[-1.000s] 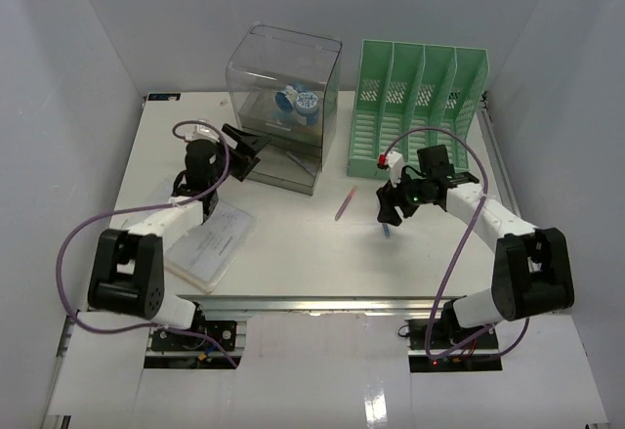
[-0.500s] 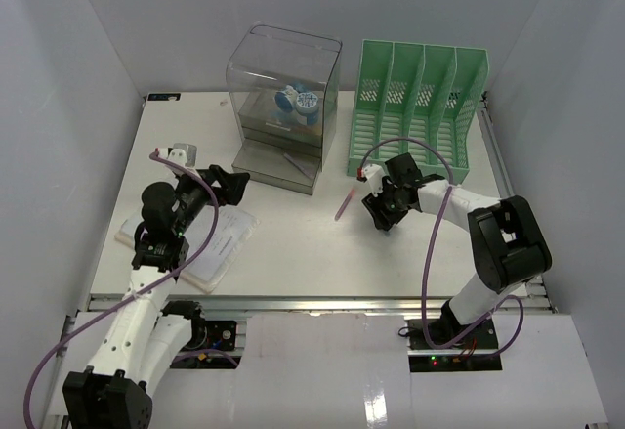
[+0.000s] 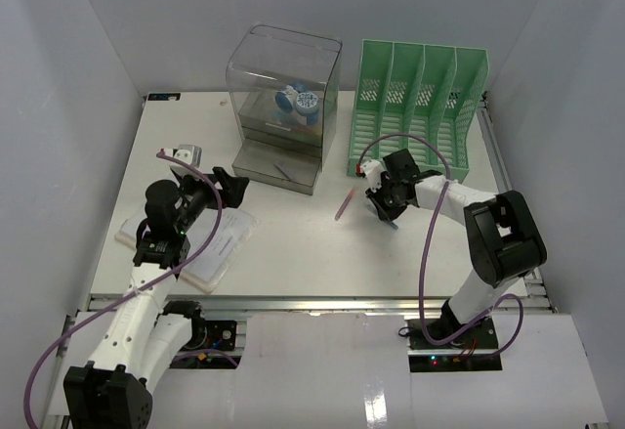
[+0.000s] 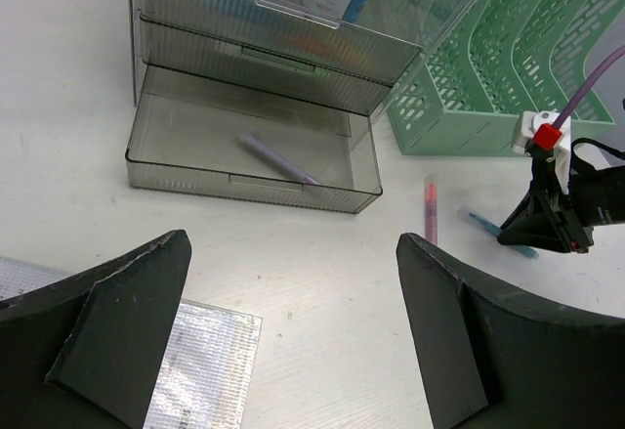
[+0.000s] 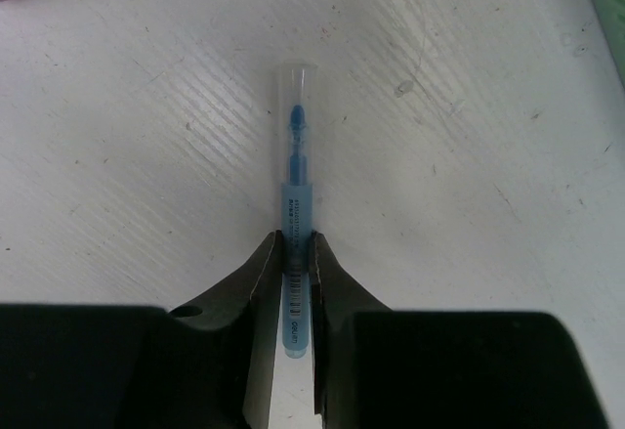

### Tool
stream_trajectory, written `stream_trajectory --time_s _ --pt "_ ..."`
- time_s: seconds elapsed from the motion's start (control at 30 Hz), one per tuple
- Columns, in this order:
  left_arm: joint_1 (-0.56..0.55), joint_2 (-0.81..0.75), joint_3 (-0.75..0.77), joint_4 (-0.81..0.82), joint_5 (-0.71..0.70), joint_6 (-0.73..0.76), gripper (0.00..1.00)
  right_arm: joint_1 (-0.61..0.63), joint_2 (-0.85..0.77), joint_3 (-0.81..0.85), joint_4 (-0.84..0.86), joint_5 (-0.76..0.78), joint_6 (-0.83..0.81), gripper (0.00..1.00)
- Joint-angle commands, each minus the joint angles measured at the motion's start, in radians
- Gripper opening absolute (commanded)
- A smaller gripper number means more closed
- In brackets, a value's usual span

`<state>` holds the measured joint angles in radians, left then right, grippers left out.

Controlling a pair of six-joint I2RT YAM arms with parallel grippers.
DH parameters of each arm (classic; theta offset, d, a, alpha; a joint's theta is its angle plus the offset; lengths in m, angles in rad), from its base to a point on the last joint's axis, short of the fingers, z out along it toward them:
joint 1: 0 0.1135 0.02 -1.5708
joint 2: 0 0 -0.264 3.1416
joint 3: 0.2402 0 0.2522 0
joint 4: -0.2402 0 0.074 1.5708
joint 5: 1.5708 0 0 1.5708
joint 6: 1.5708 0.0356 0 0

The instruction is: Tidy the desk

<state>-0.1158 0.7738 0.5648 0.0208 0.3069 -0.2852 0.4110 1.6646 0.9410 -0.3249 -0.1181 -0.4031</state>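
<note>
The white desk (image 3: 283, 243) carries a blue pen (image 5: 296, 204) lying flat in front of the green file rack. My right gripper (image 5: 295, 243) is down on the desk and shut on this pen's barrel, its clear capped end poking out past the fingertips. In the top view the right gripper (image 3: 384, 204) covers most of the pen. A pink pen (image 3: 345, 203) lies just left of it, untouched. My left gripper (image 3: 227, 187) hovers open and holds nothing, facing the clear drawer box (image 3: 283, 87). The box's bottom drawer (image 4: 254, 146) is pulled out and holds a purple pen (image 4: 278, 159).
The green file rack (image 3: 415, 107) stands at the back right, next to the drawer box. Blue and white rolls (image 3: 298, 104) sit in the box's upper part. A plastic sleeve with papers (image 3: 210, 243) lies at the near left.
My right gripper dropped onto the blue pen and shut on it. My left arm pulled back from the drawer box toward the near left, staying open.
</note>
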Motion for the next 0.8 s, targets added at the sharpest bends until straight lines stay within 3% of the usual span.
stream_trajectory --time_s 0.0,0.27,0.37,0.6,0.77 --pt "0.002 -0.016 0.017 -0.01 0.005 0.01 0.98 0.008 0.039 0.046 -0.071 -0.029 -0.104 0.08" --pt "0.002 0.058 0.037 -0.02 0.074 0.008 0.98 0.227 -0.079 0.227 -0.14 -0.114 -0.452 0.08" --pt "0.002 0.068 0.05 -0.06 0.047 0.015 0.98 0.273 0.015 0.434 -0.176 -0.126 -0.47 0.08" --pt "0.004 0.006 0.034 -0.076 -0.057 0.032 0.98 0.335 0.415 0.962 -0.225 -0.081 -0.377 0.09" --pt "0.004 0.015 0.035 -0.072 -0.041 0.035 0.98 0.348 0.563 1.156 -0.164 -0.006 -0.267 0.13"
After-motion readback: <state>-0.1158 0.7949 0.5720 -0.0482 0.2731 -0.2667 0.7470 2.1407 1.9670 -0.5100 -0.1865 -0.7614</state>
